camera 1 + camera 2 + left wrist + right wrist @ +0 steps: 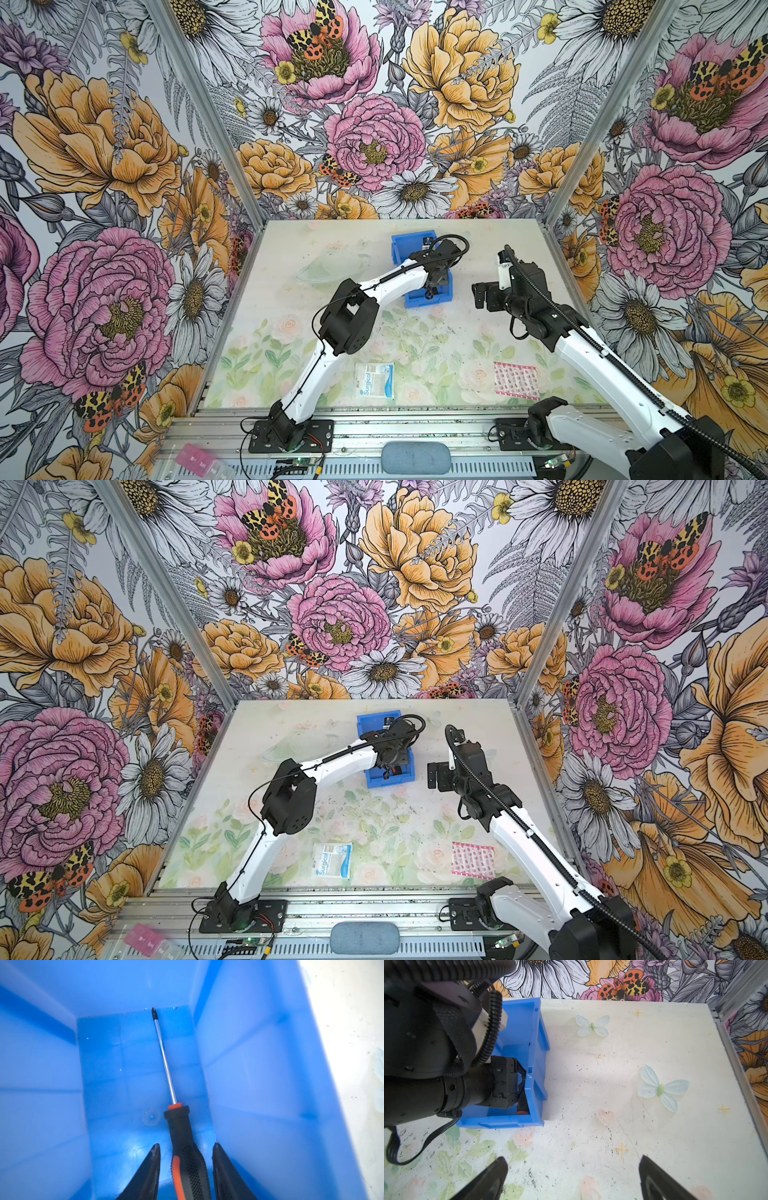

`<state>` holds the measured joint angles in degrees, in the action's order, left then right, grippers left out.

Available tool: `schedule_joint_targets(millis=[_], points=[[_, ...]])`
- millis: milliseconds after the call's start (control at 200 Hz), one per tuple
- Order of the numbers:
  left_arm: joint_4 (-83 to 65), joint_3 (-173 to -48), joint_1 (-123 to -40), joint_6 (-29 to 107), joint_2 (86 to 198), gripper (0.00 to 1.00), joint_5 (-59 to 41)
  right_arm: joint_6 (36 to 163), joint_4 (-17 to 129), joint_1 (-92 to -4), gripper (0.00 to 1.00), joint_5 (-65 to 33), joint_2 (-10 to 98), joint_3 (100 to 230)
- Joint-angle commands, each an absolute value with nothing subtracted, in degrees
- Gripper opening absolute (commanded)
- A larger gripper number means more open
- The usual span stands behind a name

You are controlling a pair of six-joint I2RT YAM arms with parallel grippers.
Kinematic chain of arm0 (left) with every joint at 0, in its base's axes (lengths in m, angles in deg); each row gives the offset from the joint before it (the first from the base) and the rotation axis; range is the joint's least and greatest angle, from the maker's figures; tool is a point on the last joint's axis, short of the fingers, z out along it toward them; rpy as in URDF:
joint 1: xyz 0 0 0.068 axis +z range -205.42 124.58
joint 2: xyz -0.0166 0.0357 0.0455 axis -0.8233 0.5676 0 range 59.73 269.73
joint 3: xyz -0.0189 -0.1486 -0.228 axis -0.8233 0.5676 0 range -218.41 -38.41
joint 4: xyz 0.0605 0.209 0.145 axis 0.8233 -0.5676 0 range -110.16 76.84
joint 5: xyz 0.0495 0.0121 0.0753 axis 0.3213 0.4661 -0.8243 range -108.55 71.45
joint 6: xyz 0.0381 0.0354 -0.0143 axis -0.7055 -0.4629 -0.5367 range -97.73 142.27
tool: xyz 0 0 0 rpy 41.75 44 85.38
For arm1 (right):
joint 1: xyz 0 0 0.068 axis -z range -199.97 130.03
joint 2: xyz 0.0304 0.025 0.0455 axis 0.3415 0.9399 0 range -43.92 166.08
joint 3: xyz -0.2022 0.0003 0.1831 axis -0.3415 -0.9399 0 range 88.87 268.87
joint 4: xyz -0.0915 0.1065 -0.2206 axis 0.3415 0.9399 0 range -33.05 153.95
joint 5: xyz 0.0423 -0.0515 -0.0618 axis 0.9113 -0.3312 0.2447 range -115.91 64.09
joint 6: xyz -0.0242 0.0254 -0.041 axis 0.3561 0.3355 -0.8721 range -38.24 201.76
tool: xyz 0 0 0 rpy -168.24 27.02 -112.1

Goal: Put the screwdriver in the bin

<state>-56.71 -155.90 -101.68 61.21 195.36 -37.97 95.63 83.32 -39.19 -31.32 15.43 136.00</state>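
Screwdriver (182,1136) is inside the blue bin (259,1064). Its tip is down where the bin floor meets the end wall, and the handle lies between the fingers of your left gripper (186,1144).

- Surface: pale tabletop (612,1084), scuffed and speckled black, with faded leaf and rose print and pale butterfly decals (592,1026).
- Room: loud floral wallpaper (374,104) on three sides, aluminium corner posts, and a slotted rail (374,432) along the front edge.
- Loose items near the front: a "Surgical" packet (375,380) and a pink patterned sheet (515,380), well apart.
- Bin sits toward the back, about mid-table in both top views (401,249) (365,729).
- Screwdriver: thin shiny shaft, dark cross-point tip, orange collar, black textured handle with an orange stripe.
- Left jaws: slightly parted, with blue showing on both sides of the handle and no contact visible.
- Your right gripper (573,1157) is just beside the bin above bare table, jaws spread wide and nothing between them.
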Motion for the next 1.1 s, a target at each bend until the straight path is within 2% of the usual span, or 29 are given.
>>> schedule_joint_targets(millis=[0, 400, 586, 791, 856, 916, 1001, 1046, 1096], points=[[-56.5, -157.4, -101.8, 60.3, 192.8, 0.44, -39.0, 95.8, 83.1, -39.6, 1.00, -32.2, 14.3, 136.0], [-56.6, -154.0, -103.7, 58.3, 184.6, 0.50, -40.7, 95.3, 83.4, -39.6, 1.00, -32.1, 13.8, 136.3], [-56.5, -146.7, -104.7, 57.9, 176.9, 0.51, -42.8, 95.9, 83.5, -39.5, 0.99, -32.3, 12.6, 135.9], [-56.5, -134.8, -105.3, 53.2, 163.6, 0.53, -48.6, 97.4, 83.5, -39.2, 1.00, -34.6, 12.9, 136.2], [-56.6, -129.1, -104.5, 52.6, 157.3, 0.64, -49.5, 98.5, 83.5, -38.7, 0.99, -35.2, 13.8, 136.6], [-56.2, -123.3, -103.1, 52.2, 152.0, 0.79, -49.8, 99.4, 83.5, -38.0, 1.00, -35.5, 14.5, 136.8], [-53.7, -113.8, -100.0, 50.4, 144.3, 0.93, -49.6, 100.6, 83.4, -37.1, 0.99, -38.2, 14.9, 136.8], [-52.5, -109.3, -97.8, 50.0, 140.4, 0.98, -48.8, 101.2, 83.5, -36.4, 0.99, -39.7, 15.1, 136.5], [-51.7, -104.9, -94.5, 49.8, 136.0, 0.99, -47.4, 102.1, 83.7, -35.1, 0.99, -40.0, 15.0, 136.3]])
